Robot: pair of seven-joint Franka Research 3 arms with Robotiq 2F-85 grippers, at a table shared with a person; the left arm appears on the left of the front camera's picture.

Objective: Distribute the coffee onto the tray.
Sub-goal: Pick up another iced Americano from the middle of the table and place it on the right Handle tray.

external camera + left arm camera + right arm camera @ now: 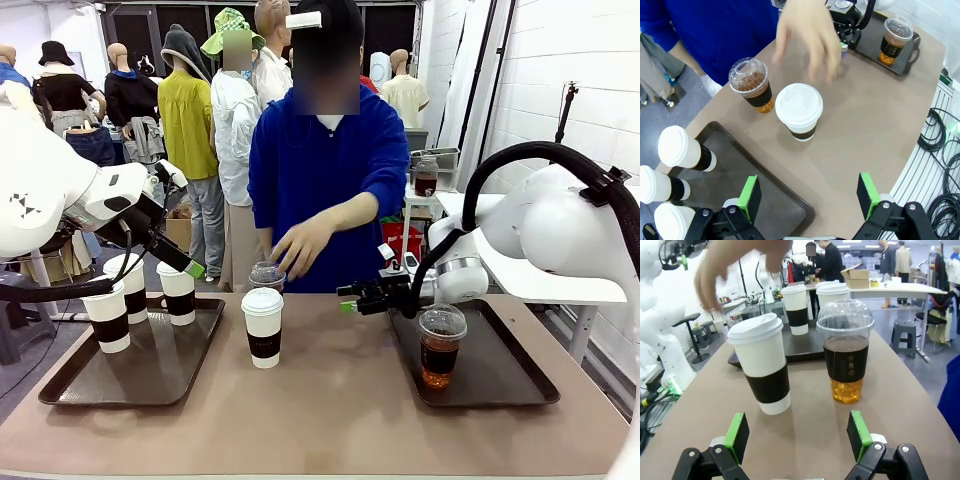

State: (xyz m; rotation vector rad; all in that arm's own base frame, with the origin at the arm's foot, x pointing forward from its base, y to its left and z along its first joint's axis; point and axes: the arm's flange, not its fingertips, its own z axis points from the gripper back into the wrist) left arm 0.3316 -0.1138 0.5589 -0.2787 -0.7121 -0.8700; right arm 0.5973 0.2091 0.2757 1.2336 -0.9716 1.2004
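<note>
I work in a robotics lab or test hall, not a café. Past the brown table (805, 405) that my right gripper (797, 432) hovers over, the room opens into a wide hall. It has ceiling lights (850, 246), a long white bench (905, 288) carrying cardboard boxes (856, 274), grey stools (903, 335) on a bare grey floor (912, 375), and people (830, 260) standing at work farther off. Beside my left gripper (810, 192), off the table's edge, black cables (940, 135) lie coiled on a white slatted surface. Beyond my right arm rises a white-painted block wall (560, 60) with a thin stand pole (568, 110) before it
</note>
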